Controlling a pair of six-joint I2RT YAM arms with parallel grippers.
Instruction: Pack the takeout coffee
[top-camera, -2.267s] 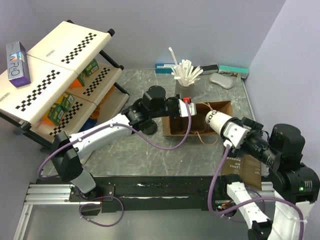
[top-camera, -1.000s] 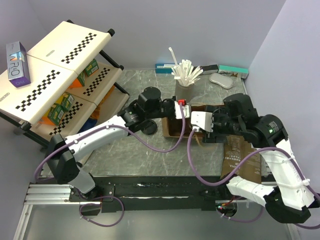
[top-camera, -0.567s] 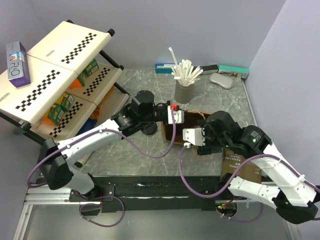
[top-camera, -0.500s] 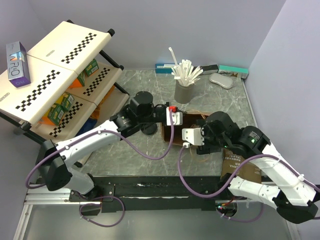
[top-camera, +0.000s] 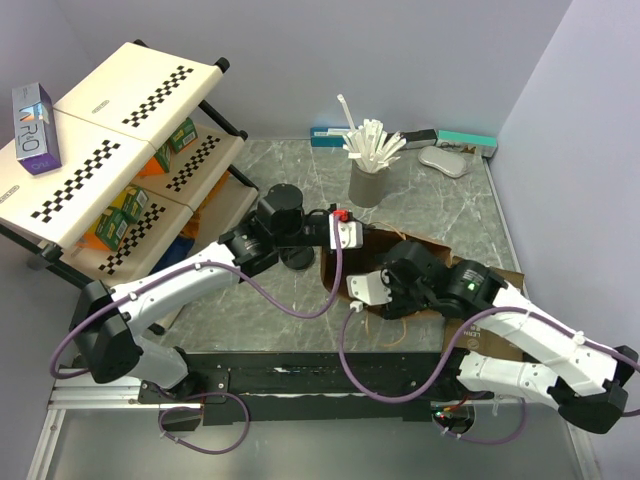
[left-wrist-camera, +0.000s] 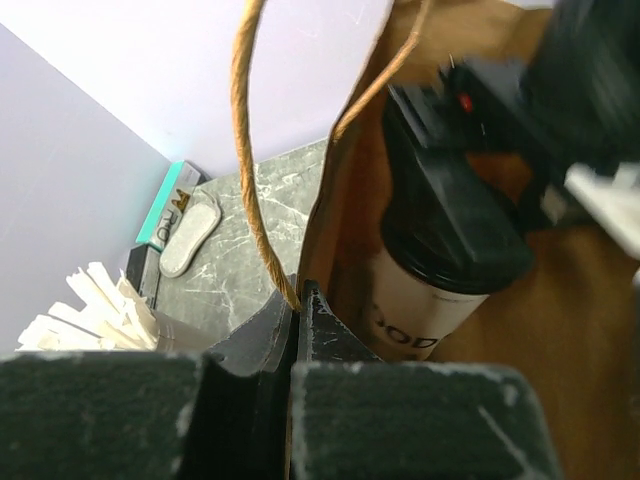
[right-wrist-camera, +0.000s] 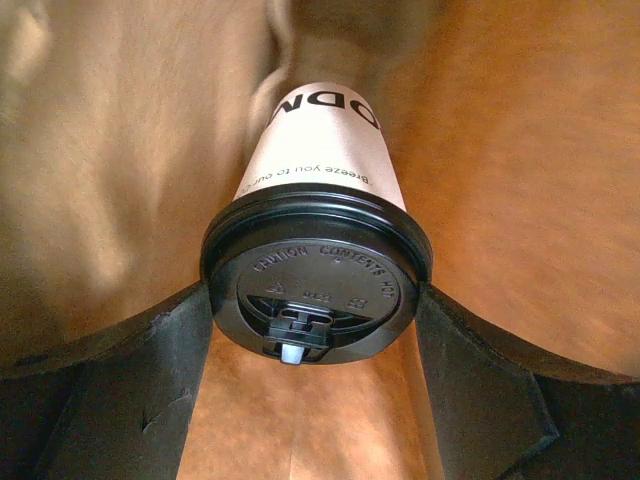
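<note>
The takeout coffee (right-wrist-camera: 325, 150) is a white paper cup with a black lid (right-wrist-camera: 315, 285). My right gripper (right-wrist-camera: 315, 296) is shut on it, one finger on each side of the lid. Cup and gripper are inside the brown paper bag (top-camera: 432, 246), with brown paper on all sides. In the left wrist view the cup (left-wrist-camera: 425, 300) shows inside the bag under the right gripper's black body (left-wrist-camera: 455, 150). My left gripper (left-wrist-camera: 297, 300) is shut on the bag's wall, next to its twine handle (left-wrist-camera: 250, 150). From above, the right arm (top-camera: 415, 272) hides the cup.
A dark grey cup of white sticks (top-camera: 368, 180) stands just behind the bag. A checkered shelf rack (top-camera: 120, 110) fills the left side, with a purple box (top-camera: 32, 128) on top. Flat boxes (top-camera: 445, 140) line the back wall. A black round object (top-camera: 297, 258) lies under the left arm.
My right arm has swung left and down, carrying the cup into the bag. My left gripper has shifted slightly left, still holding the bag's wall.
</note>
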